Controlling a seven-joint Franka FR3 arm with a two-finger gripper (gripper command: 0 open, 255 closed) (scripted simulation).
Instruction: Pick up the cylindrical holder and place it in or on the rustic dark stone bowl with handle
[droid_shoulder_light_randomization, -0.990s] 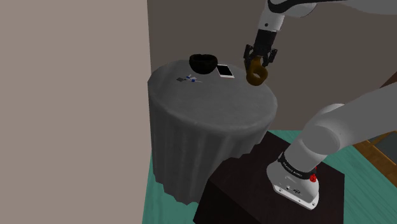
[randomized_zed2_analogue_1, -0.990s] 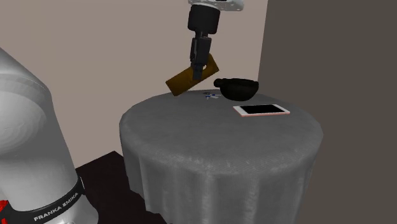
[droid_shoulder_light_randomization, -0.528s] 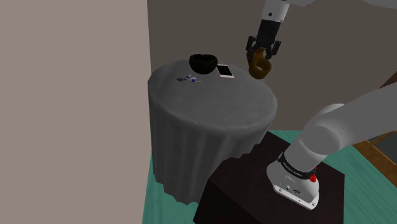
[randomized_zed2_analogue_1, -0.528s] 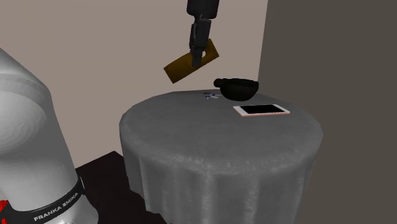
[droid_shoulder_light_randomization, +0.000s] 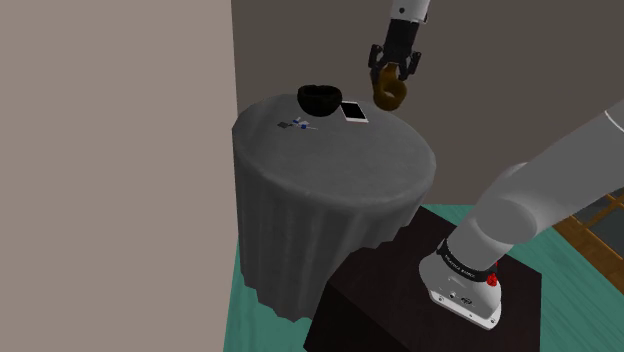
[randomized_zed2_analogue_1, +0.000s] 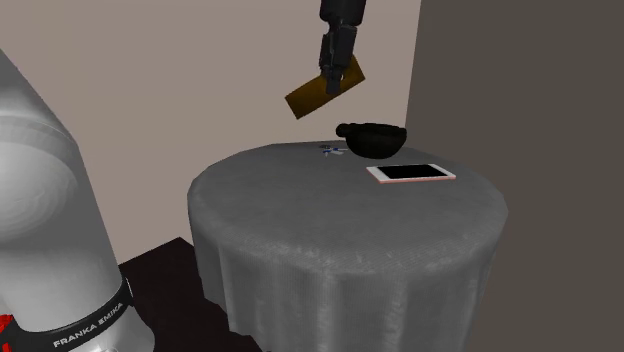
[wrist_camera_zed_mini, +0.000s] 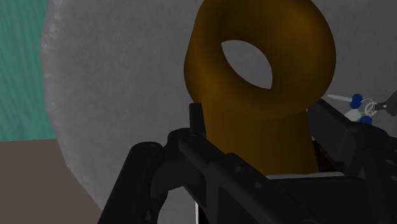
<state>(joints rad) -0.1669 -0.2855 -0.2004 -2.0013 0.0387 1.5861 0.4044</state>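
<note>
In the shoulder view, a brown hollow cylindrical holder (droid_shoulder_light_randomization: 389, 92) is seen gripped in the air by the black two-finger tool (droid_shoulder_light_randomization: 392, 78), above the far edge of a round desk draped in grey pleated cloth (droid_shoulder_light_randomization: 330, 190). A dark rounded bowl with a handle (droid_shoulder_light_randomization: 320, 97) is set on the desk, just beside a flat white phone with a dark screen (droid_shoulder_light_randomization: 353, 112).

In the second exterior view, the holder is shown tilted, smooth-sided, well clear of the desk and higher than the bowl.

In the wrist view, the holder's open end is presented as a thick ring, and its wall is clasped between the tool's fingers (wrist_camera_zed_mini: 197, 118).
</note>
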